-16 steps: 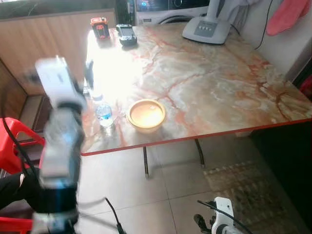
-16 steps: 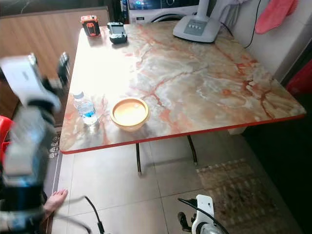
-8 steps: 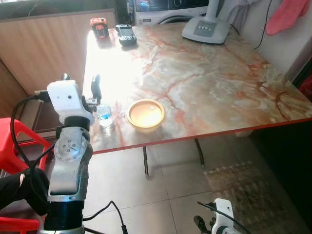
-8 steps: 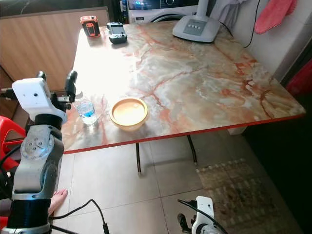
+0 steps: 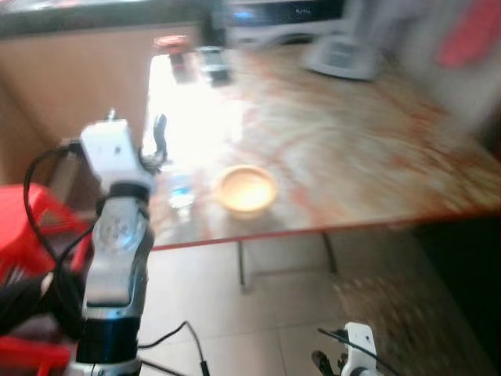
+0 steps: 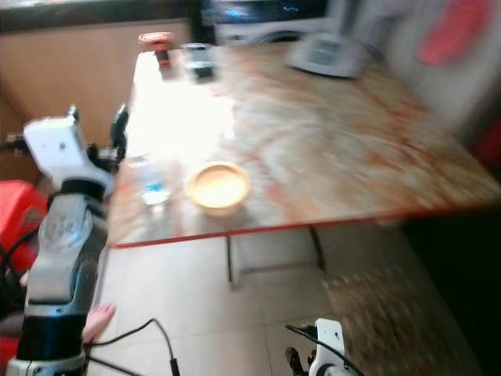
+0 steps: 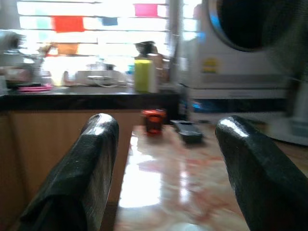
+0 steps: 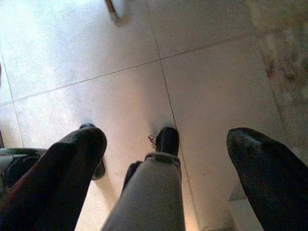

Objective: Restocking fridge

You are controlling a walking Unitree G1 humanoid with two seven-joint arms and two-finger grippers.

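Head views now blurred and shifted, so the camera has moved; left gripper [image 7: 163,168], jaws spread and empty, has stayed raised beside the water bottle [image 5: 181,191] near the table [image 5: 376,157] edge by the bowl [image 5: 246,189], ungrasped; right gripper [image 8: 163,168] hangs spread over floor.

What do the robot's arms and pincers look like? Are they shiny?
Yes! The left arm is a shiny silver tube with a round joint, topped by a boxy white wrist block. Black cables loop beside it. Its left pincer has two long, glossy black fingers with rounded tips. The right pincer has the same two fat black fingers, and its arm has a white wrist part with a black cable.
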